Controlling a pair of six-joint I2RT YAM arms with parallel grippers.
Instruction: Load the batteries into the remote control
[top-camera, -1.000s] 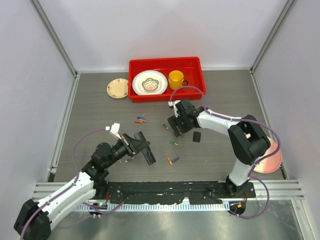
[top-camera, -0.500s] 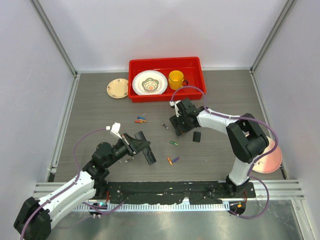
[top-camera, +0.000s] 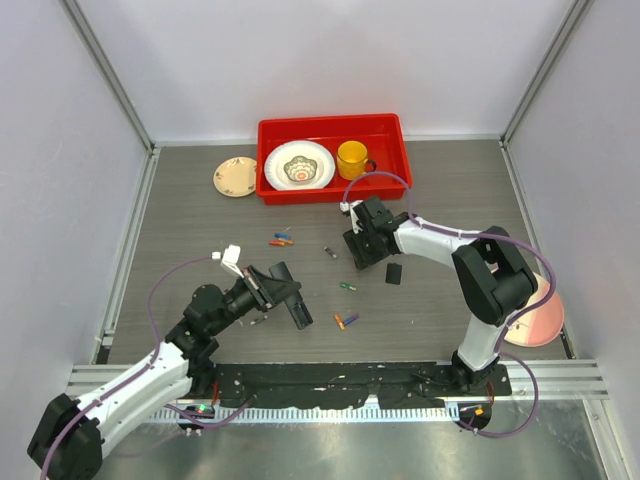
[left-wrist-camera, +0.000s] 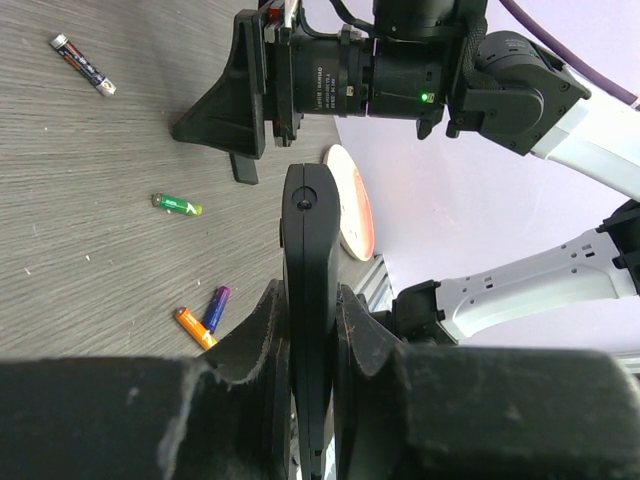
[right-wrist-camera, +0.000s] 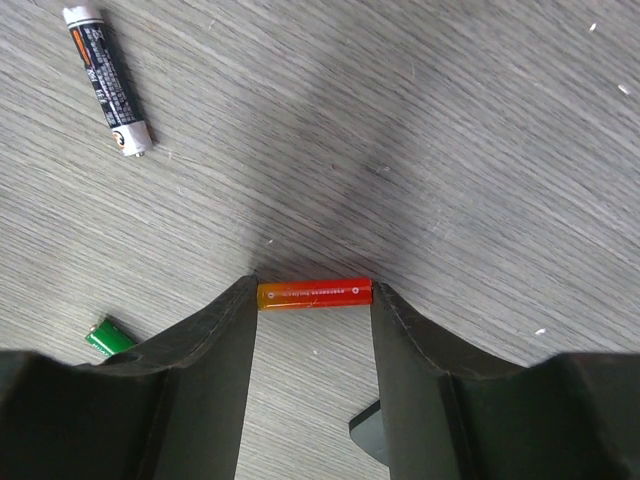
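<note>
Step in hand: battery pickup. Right gripper (right-wrist-camera: 314, 297) is pinching a red-orange battery (right-wrist-camera: 330, 292) end to end between its fingertips, low over the grey table (right-wrist-camera: 480, 150); whether it is lifted clear cannot be told. Left gripper (left-wrist-camera: 310, 335) is clamping the black remote control (left-wrist-camera: 308, 230) on edge between its fingers, well apart from the right gripper. Green battery (left-wrist-camera: 177, 205), orange battery (left-wrist-camera: 192, 326), purple battery (left-wrist-camera: 217, 306) and black battery (right-wrist-camera: 105, 80) are lying loose on the table. Judgement: the next move is calling for carrying the pinched battery across to the remote and lining it up with the compartment, which is showing in the top external view.
</note>
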